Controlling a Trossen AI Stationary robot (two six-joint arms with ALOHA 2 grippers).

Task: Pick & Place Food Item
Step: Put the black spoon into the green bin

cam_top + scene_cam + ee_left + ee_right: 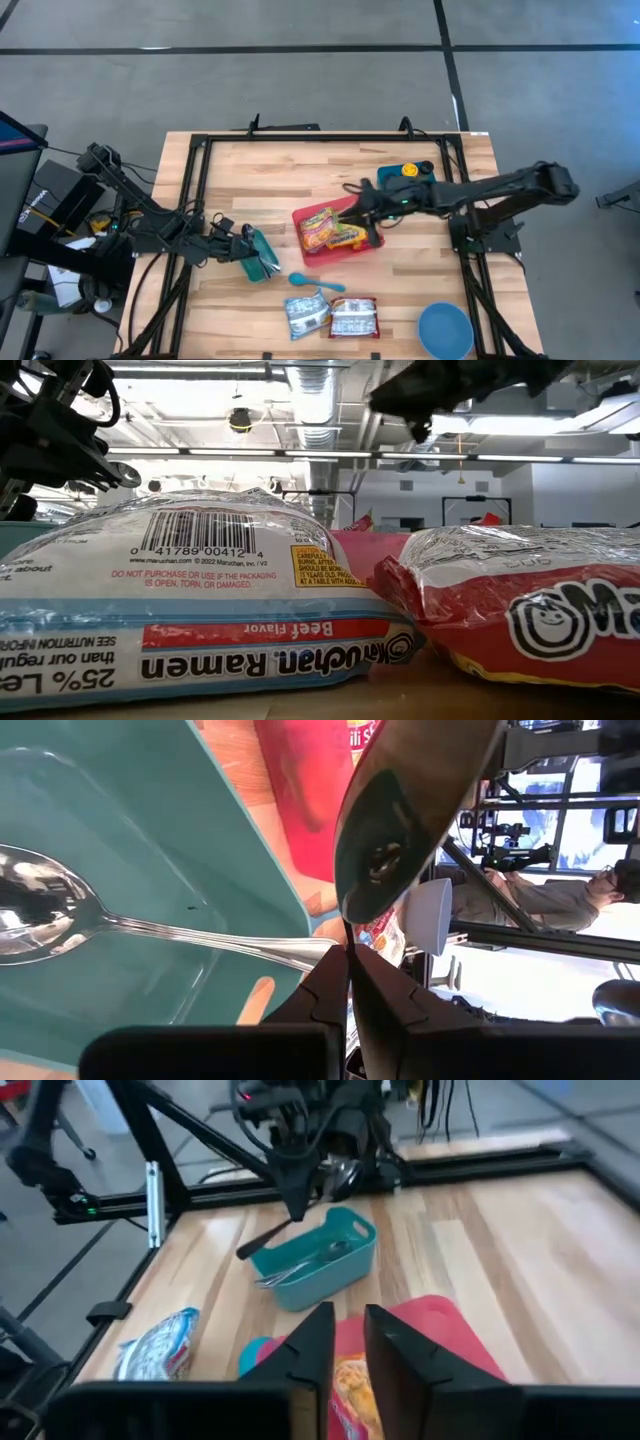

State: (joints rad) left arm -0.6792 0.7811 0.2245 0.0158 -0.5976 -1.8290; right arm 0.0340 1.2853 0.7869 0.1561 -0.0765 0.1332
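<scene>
Two ramen packets lie closest to the low camera, the blue ramen packet [200, 610] and the red ramen packet [520, 620] side by side at the front of the desk [420, 290]; farther back sits the red tray [335, 232] with a yellow and red noodle pack [322, 230] on it. The right hand [372, 212] hangs over the far edge of that tray, its fingers [310, 1350] close together with a small gap and nothing between them that I can see; it might pinch only the crinkly wrapper, and then the pack could slip out or drag the tray along. The left hand [232, 243] is pressed tight on a spoon [410, 810] beside the teal bin [262, 256]; if it swings toward the tray, the two arms could bump.
</scene>
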